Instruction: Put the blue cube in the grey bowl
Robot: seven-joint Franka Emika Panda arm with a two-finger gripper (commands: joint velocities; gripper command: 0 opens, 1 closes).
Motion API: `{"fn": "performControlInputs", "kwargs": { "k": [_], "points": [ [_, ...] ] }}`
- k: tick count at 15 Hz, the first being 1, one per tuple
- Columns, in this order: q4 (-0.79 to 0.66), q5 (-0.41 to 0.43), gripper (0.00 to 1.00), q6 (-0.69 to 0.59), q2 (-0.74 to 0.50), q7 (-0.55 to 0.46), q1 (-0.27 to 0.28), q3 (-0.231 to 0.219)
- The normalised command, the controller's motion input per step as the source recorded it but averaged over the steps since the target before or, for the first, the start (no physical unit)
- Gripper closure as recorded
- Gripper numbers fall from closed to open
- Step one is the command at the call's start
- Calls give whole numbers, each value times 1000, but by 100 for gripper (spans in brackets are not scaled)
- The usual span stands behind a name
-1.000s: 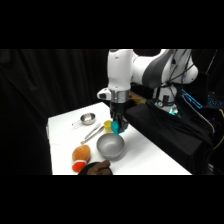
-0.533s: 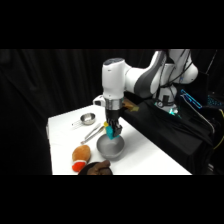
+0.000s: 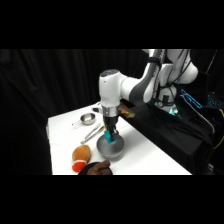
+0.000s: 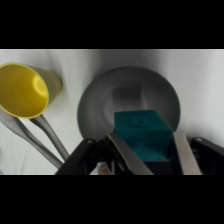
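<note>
In the wrist view the blue cube sits between my two fingers, which press on its sides. Directly beneath it lies the grey bowl, round and matte, filling the middle of that view. From the side, my gripper hangs over the grey bowl with the blue cube showing just above the rim. The cube is held above the bowl's inside; I cannot tell whether it touches the bottom.
A yellow cup stands upright left of the bowl, with metal tongs beside it. A shiny metal cup stands further back. An orange-brown toy and a dark object lie near the table's front edge.
The arm has swung left and come down, carrying the blue cube from beside the bowl to a spot right over it.
</note>
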Motion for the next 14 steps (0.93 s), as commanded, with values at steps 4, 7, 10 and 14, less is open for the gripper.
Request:
{"fn": "performControlInputs", "kwargs": {
  "k": [4,7,10,14],
  "points": [
    [158,121,24,67,140,-183,-39,-24],
    [125,157,0,36,49,-209,-49,-4],
    [84,157,0,-48,-64,-219,-45,6],
    [61,163,0,-330,-277,-267,-44,36]
  ]
}}
